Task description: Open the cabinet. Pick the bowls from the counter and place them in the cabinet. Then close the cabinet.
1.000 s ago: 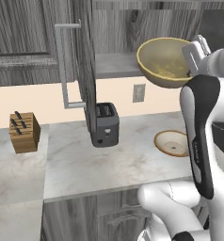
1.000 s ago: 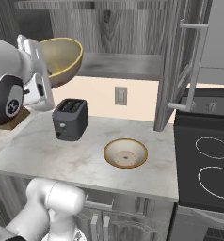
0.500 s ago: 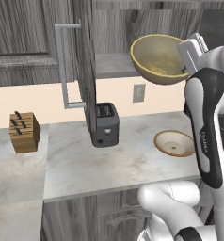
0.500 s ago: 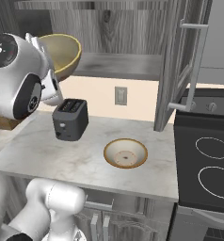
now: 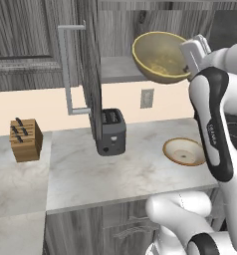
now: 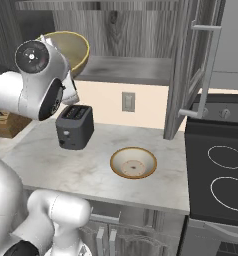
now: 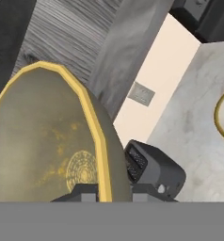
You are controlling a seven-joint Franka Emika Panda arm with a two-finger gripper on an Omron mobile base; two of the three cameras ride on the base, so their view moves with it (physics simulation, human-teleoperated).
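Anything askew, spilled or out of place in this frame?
Nothing is spilled or damaged. The olive-yellow bowl is tipped steeply on its side, rim pinched in the gripper in front of the open cabinet's shelf. The tan-rimmed bowl sits upright on the counter, near the toaster.

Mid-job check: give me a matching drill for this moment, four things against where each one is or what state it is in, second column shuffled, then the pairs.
Things:
1. olive-yellow bowl
2. tan-rimmed bowl
3. toaster
4. cabinet

Places or states:
A. doors swung open, shelf bare
B. resting on the counter, near the stovetop
C. held tilted in the shut gripper, up at shelf height
D. standing on the counter below the shelf, by the wall outlet

Pairs: 1-C, 2-B, 3-D, 4-A
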